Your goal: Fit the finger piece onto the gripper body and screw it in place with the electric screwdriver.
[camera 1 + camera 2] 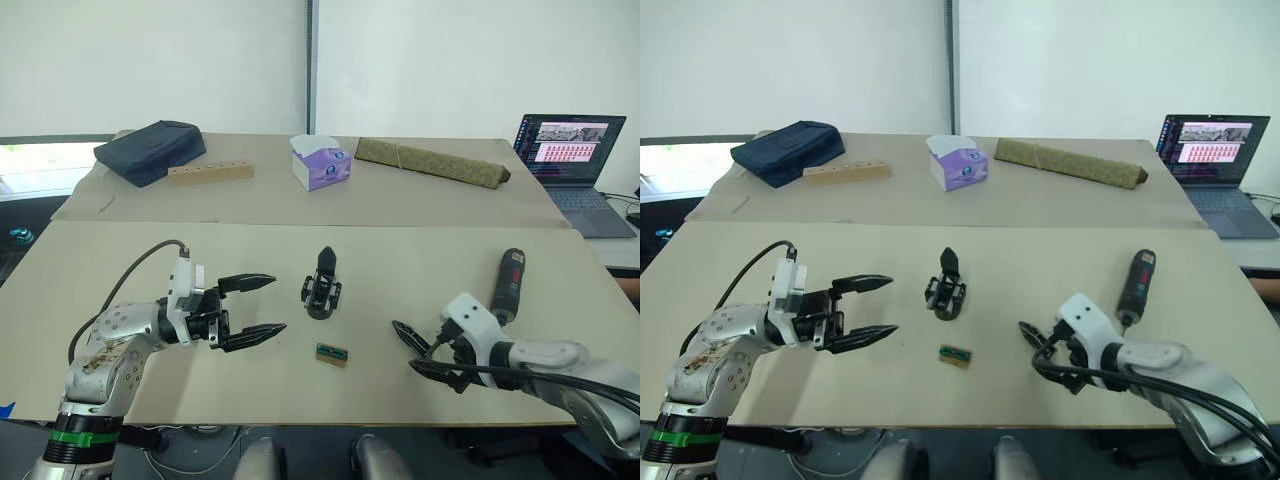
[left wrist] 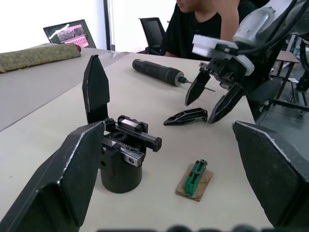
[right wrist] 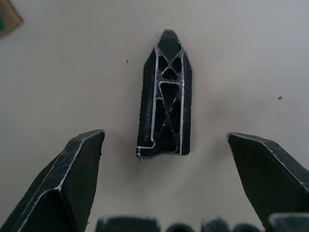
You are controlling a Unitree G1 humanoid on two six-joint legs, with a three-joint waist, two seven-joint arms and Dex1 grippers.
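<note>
Both grippers hang over the table (image 1: 420, 270), only the right one low. Between the spread fingers of the right gripper (image 3: 166, 193) lies the finger piece (image 3: 164, 96), flat on the table, its ribbed hollow side up and its pointed end turned away from the wrist. The fingers stand wide apart on either side of its blocky base and touch nothing; from the left wrist, the piece (image 2: 186, 116) lies just beside one fingertip, with a small gap.

Near the middle of the table stands the gripper body (image 1: 322, 290), upright on its round base, one pointed black finger rising from it and a toothed rail across its top. Just in front of it, toward the robot, a small green-and-brown block (image 1: 332, 354) lies flat. The left gripper (image 1: 262, 305) hovers to the left of the body, its fingers wide open and pointing at it, holding nothing.

The screwdriver (image 1: 508, 285) lies on the table beyond the right gripper, red label up, with its thin bit toward the robot.

Farther back, on a second table, sit a dark bag (image 1: 150, 150), a wooden block with holes (image 1: 210, 173), a purple tissue box (image 1: 320, 163) and a rolled olive mat (image 1: 430, 162). A laptop (image 1: 575, 160) stands open at the far right. From the left wrist, a person in a dark top (image 2: 203, 24) sits behind the table.
</note>
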